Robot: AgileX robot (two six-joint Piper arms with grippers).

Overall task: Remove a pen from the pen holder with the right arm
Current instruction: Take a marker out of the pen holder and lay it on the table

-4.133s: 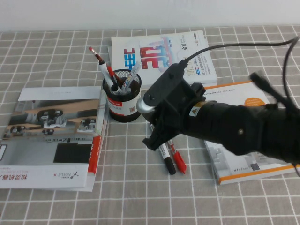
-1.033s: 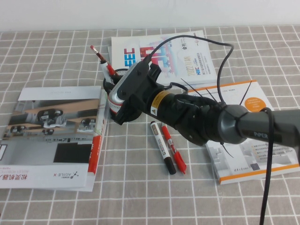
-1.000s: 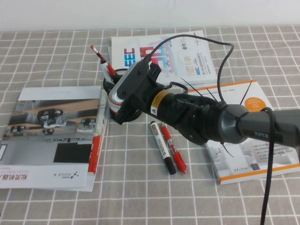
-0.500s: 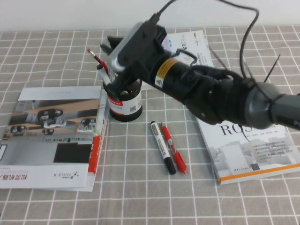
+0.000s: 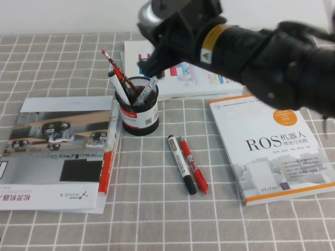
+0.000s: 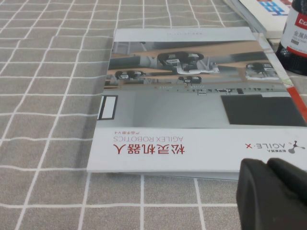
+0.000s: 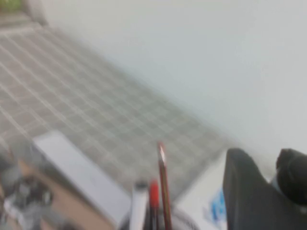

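A black mesh pen holder [image 5: 138, 112] with a red-and-white label stands on the checked cloth. It holds a red-tipped pencil [image 5: 114, 64], a red pen [image 5: 125, 83] and a white marker [image 5: 116, 83]. My right gripper [image 5: 149, 70] hangs just above the holder's rim, shut on the top of a white-and-blue pen [image 5: 149, 88] whose lower end is still inside the cup. In the right wrist view the gripper [image 7: 263, 160] shows a pale blue sliver between its dark fingers, with the pencil [image 7: 164, 187] beside it. My left gripper [image 6: 268, 167] rests shut at the near edge of a brochure.
A black marker [image 5: 181, 164] and a red pen [image 5: 194, 166] lie on the cloth in front of the holder. The AgileX brochure [image 5: 57, 151] lies at the left, a ROS book [image 5: 272, 151] at the right, and a HEC magazine [image 5: 178, 78] behind the holder.
The right arm has lifted up and away from the holder, uncovering the cup. The white-and-blue pen now leans from the cup up to the gripper's fingers.
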